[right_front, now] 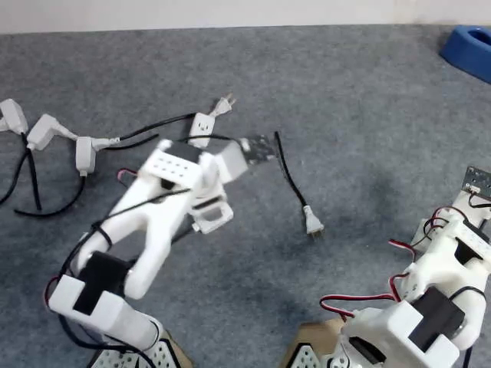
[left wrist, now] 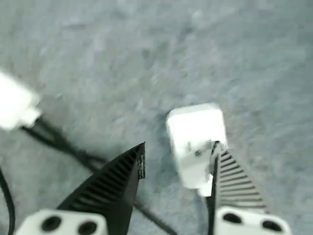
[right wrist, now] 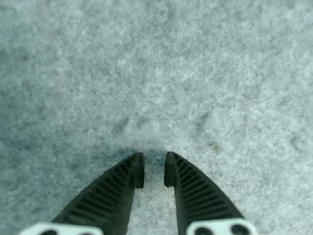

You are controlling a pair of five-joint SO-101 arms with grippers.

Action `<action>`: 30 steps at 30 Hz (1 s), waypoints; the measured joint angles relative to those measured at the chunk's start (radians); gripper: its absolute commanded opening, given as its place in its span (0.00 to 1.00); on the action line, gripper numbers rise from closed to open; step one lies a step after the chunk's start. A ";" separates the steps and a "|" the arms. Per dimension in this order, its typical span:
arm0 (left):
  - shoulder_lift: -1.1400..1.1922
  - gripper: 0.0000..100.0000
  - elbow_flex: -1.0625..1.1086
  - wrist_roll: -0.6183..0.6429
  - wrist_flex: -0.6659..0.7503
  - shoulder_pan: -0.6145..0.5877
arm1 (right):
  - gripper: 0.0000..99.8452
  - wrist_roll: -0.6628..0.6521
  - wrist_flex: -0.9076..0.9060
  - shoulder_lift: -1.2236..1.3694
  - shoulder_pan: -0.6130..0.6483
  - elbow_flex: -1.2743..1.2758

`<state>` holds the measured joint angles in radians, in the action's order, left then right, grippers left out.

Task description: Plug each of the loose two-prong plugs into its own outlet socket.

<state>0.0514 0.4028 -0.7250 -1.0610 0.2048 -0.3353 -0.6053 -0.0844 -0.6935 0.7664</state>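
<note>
My left gripper [left wrist: 178, 156] is open just above the carpet. A white block [left wrist: 194, 139] with two small marks on its face lies right against one of its fingers [left wrist: 230, 181]. In the high view the left arm stretches to the table's middle, its gripper [right_front: 259, 148] beside a white outlet socket [right_front: 201, 126] and a white two-prong plug [right_front: 223, 103]. A black cable ends in a loose white plug [right_front: 313, 222] further right. My right gripper [right wrist: 154, 171] hangs over bare carpet, nearly shut with a thin gap and nothing between its fingers.
Several more white plugs and sockets [right_front: 42, 132] with black cables lie at the far left. A blue container [right_front: 469, 47] sits at the back right corner. The right arm [right_front: 441, 264] is folded at the front right.
</note>
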 measured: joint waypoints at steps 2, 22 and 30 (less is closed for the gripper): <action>0.000 0.22 -0.006 -0.014 0.000 -0.028 | 0.09 0.000 0.000 0.000 0.000 0.000; 0.003 0.24 -0.011 0.164 -0.095 0.203 | 0.09 0.000 0.000 0.000 0.000 0.000; 0.003 0.24 -0.011 0.143 -0.058 0.068 | 0.09 0.000 0.000 0.000 0.000 0.000</action>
<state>0.0545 0.3920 -0.5823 -1.1193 0.2723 -0.3353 -0.6053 -0.0844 -0.6935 0.7664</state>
